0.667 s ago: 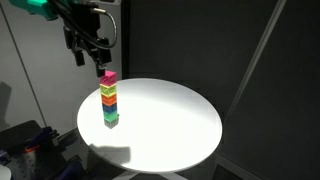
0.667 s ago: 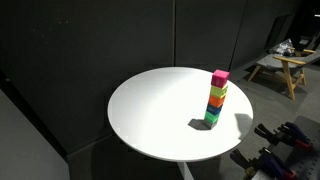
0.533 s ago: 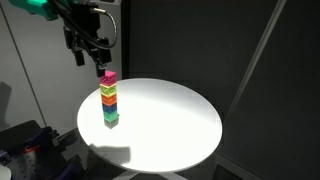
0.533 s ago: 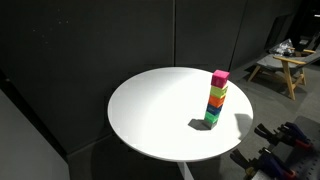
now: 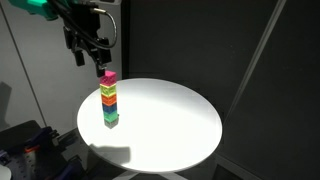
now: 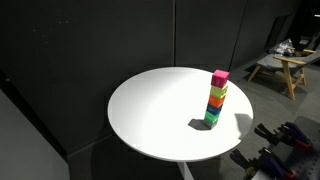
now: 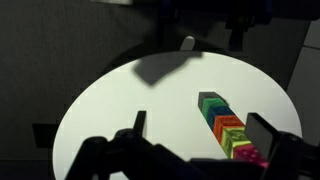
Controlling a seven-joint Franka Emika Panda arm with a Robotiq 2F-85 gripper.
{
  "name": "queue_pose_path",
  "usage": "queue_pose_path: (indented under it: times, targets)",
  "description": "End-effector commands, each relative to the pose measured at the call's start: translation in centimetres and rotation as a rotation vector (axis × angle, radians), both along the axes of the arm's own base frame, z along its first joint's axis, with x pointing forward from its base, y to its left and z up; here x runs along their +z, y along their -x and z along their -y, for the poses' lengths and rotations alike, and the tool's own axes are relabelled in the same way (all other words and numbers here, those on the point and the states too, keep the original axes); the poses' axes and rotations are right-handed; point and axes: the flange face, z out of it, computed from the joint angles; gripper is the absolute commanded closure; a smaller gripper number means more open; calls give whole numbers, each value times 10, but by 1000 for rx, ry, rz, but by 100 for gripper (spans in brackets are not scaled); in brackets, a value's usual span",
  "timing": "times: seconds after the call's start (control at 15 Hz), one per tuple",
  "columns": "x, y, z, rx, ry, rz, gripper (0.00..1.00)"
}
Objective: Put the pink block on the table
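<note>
The pink block [image 5: 109, 76] [image 6: 220, 76] tops a straight tower of coloured cubes [image 5: 109, 100] on the round white table [image 5: 170, 125] [image 6: 150, 110], near its edge. My gripper [image 5: 90, 60] hangs open above the tower and a little off to one side, touching nothing. In the wrist view the gripper [image 7: 200, 130] looks down on the table [image 7: 120, 100]. The pink block [image 7: 250, 153] lies close inside one dark finger [image 7: 264, 135], and the other finger [image 7: 140, 125] stands far off over bare tabletop. The arm does not show in the exterior view that has the wooden armchair.
Dark wall panels surround the table. A wooden armchair [image 6: 285, 65] stands in the background. Robot hardware sits low beside the table [image 5: 25, 145] [image 6: 285, 140]. The tower stands close to the table's rim.
</note>
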Motion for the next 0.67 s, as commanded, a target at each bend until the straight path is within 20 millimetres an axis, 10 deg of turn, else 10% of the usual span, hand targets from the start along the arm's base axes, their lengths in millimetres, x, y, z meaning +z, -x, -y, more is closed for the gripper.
queue_pose_path:
  times: [0.0,0.6]
  targets:
    - [1,0,0,0,0,-1,0]
    - [0,-5,-3,-4,14,5,0]
